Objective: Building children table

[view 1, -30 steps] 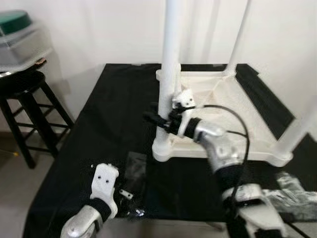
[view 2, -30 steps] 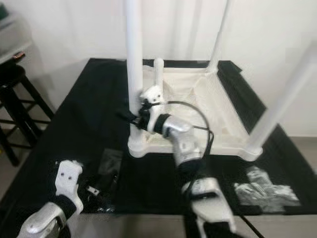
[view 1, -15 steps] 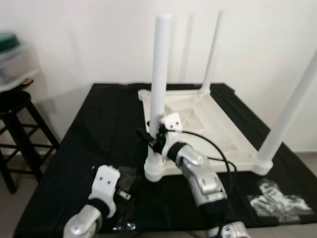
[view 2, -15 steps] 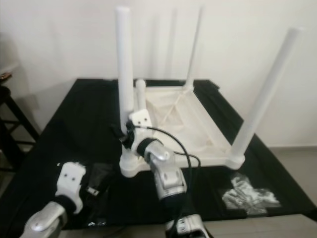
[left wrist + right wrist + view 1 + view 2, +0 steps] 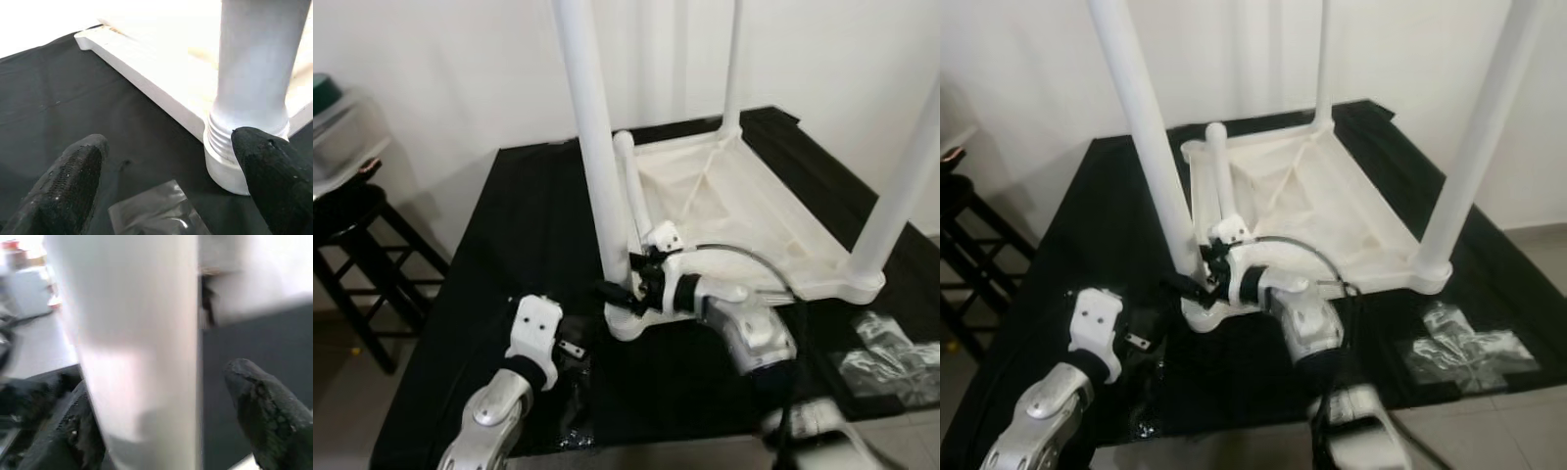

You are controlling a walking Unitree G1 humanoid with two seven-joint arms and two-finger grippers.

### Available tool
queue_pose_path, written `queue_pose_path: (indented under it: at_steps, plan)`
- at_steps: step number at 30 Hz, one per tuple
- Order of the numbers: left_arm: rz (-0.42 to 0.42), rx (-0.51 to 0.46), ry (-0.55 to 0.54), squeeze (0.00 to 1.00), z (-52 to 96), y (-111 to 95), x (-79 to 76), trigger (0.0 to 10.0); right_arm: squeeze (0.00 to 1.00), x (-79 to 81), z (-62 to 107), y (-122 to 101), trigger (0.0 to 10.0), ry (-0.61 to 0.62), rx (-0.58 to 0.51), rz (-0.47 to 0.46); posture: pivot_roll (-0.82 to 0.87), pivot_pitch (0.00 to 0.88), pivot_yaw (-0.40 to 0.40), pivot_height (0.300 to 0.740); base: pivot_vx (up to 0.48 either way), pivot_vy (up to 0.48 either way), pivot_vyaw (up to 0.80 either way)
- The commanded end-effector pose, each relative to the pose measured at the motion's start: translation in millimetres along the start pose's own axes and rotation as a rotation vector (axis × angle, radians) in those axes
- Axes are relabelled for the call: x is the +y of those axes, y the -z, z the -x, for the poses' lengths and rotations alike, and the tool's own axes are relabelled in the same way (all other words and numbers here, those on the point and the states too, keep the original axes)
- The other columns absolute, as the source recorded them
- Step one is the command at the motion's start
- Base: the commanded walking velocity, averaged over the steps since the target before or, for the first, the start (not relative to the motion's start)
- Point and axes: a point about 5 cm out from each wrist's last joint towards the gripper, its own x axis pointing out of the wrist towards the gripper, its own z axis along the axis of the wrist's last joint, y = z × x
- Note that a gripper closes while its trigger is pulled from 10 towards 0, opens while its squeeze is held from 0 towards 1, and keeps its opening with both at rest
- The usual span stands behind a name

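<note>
I see the black cloth-covered worktop (image 5: pixel 519 225) with bare room on its left half, a dark wooden stool (image 5: pixel 357 230) beyond that edge. The upturned white plastic children's table (image 5: pixel 724 211) lies at centre-right, legs up. The view has swung since a second ago. My right gripper (image 5: pixel 625 287) stays spread around the near white leg (image 5: pixel 597 157); my left gripper (image 5: pixel 166 181) hangs open beside clear plastic bags (image 5: pixel 891 348). No readable writing.

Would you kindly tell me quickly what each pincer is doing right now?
Left pincer: open, empty, hanging over the black cloth.
Right pincer: open, fingers either side of the near table leg.
</note>
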Motion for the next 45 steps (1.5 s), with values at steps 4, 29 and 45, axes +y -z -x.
queue_pose_path:
  at_steps: [4, 29, 45]
  plan:
    - [0.014, 0.035, 0.001, 0.0, 2.5, 6.8, -0.2, 10.0, 0.0, -0.4, -8.2, 4.0, 10.0, -0.133, 0.004, -0.014, 0.02, 0.0, 0.1, 0.74, 0.0, 0.0, 0.0]
    - [0.109, 0.077, 0.033, 0.0, 15.2, 8.4, -12.2, 10.0, 0.0, -20.7, 17.8, 24.9, 0.0, -0.137, 0.143, -0.057, 0.02, 0.0, 0.043, 0.74, 0.0, 0.0, 0.0]
    - [0.069, 0.104, 0.029, 0.0, 8.2, 5.8, -17.1, 10.0, 0.0, 45.0, 6.4, 88.7, 0.4, 0.631, 0.237, -0.232, -0.03, 0.035, 0.075, 0.74, 0.0, 0.0, 0.0]
